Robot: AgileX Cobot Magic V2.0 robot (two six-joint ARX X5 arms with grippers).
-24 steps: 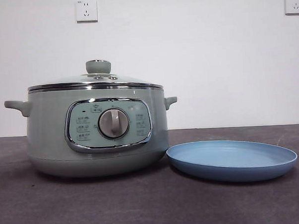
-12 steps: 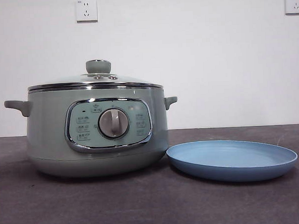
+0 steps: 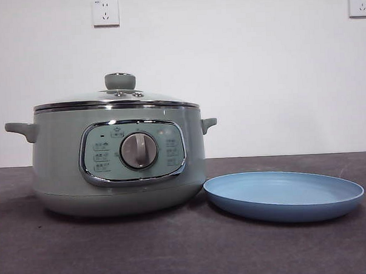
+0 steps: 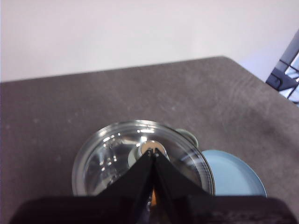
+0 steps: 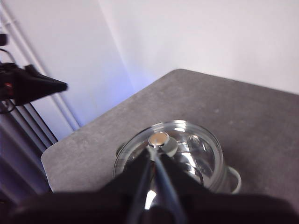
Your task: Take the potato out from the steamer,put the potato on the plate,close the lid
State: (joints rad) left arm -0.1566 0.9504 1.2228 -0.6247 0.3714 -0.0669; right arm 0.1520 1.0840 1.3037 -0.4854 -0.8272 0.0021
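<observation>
On the dark grey surface (image 3: 176, 252) the sage-green steamer (image 3: 62, 160) is stood, capped by its glass lid (image 3: 117, 97); the potato can partly be seen through it. Just beside it the light-blue plate (image 3: 284, 196) is laid. Above the lid, the left gripper (image 4: 153, 154) and right gripper (image 5: 154, 154) are held clenched, grasping nothing.

One steamer (image 3: 117, 161), one lid (image 3: 117, 97), one plate (image 3: 284, 196), two wall sockets (image 3: 105, 12).
</observation>
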